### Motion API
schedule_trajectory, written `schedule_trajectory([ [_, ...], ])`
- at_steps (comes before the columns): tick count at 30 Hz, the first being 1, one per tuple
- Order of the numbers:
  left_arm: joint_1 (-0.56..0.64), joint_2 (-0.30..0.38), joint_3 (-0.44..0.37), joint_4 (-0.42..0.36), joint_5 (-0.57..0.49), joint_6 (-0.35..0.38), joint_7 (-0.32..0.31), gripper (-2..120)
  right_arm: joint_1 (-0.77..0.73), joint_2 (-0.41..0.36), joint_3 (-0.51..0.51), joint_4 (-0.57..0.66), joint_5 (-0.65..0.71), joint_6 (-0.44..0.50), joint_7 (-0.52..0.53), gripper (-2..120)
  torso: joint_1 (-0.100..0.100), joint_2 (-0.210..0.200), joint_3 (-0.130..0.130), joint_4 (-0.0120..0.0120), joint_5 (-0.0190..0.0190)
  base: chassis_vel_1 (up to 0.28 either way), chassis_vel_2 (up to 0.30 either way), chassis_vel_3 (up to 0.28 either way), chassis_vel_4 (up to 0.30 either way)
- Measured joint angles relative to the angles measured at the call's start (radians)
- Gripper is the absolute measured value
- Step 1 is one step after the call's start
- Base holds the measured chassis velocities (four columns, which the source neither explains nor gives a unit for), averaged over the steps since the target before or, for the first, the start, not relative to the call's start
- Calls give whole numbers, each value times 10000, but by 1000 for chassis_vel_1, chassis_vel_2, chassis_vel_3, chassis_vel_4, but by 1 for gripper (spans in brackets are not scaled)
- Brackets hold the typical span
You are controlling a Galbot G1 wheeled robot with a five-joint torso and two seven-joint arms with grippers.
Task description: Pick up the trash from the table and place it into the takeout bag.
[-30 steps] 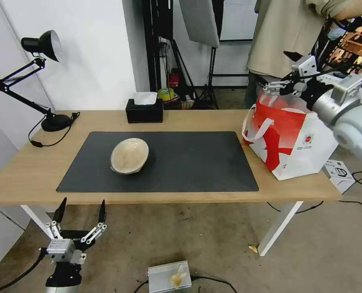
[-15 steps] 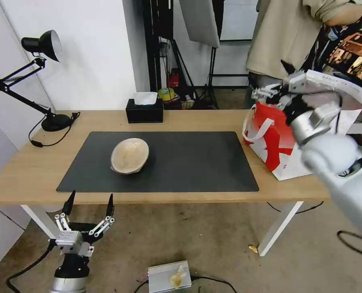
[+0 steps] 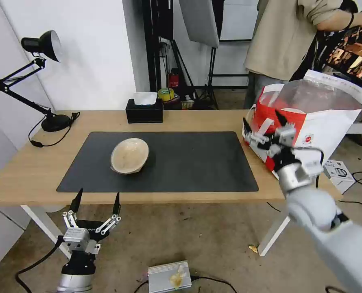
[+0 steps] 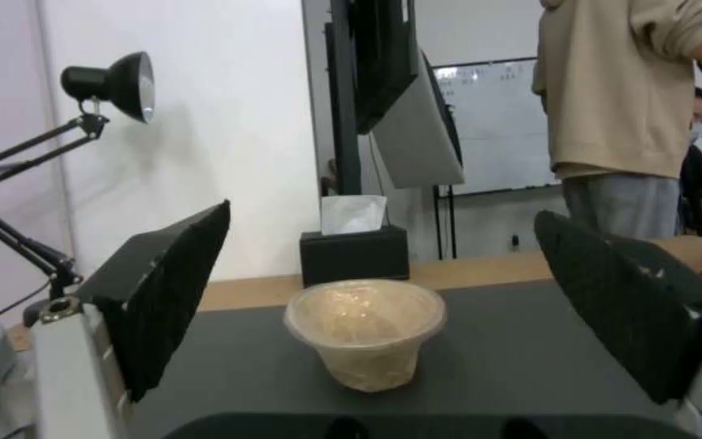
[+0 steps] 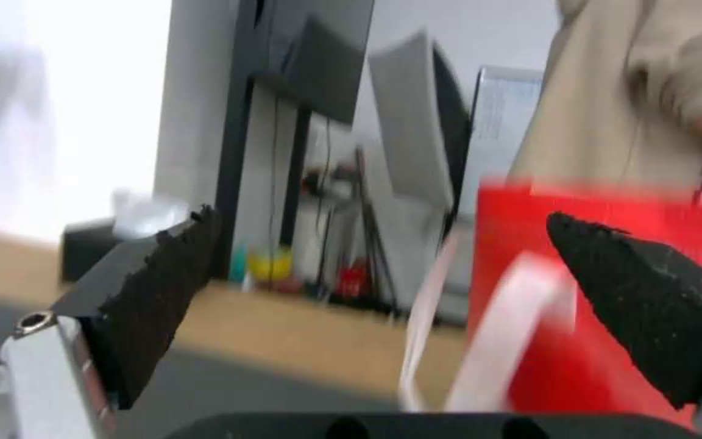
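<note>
1. Beige bowl (image 3: pixel 129 155) is the only trash on show on the table (image 3: pixel 26 171): sits on the dark mat (image 3: pixel 189 162), left of centre, upright on its base. Left wrist view shows it dead ahead (image 4: pixel 365 332), nothing touching it.
2. Takeout bag (image 3: pixel 311 130) stands at the table's right end, mouth open, foil lining visible.
3. Change: right gripper (image 3: pixel 264 131) was up at the bag rim a second ago; now it has dropped in front of the bag's near face by the white handle, jaws spread, carrying nothing. Reads as a finished drop-off and a withdrawal.
4. Left gripper (image 3: pixel 95 200) has crept up and inward below the front table edge, jaws spread, lined up on the bowl.
5. Judgement: bowl is the last item; left arm looks set to take it.
</note>
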Motion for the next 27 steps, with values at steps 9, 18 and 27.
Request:
schedule_trajectory([
  [9, -42, 41, 296, -181, 217, 179, -1, 100, -2924, 958, 1600, 1475, -1064, -389, -886, 100, -1, 0, 0, 1, 0, 0, 0, 0, 0],
  [18, -115, -38, 486, -258, 481, 369, 5, 100, -4903, 1600, 2615, 2548, -1703, -637, -1987, 100, -1, 1, -1, -1, -1, 0, 0, 0, 0],
  [27, 16, -65, 335, -570, 528, 559, 56, 100, -5168, 1939, 2373, 2944, -1887, -909, -2323, 100, 0, 0, 0, 1, 0, 0, 0, 0, 0],
])
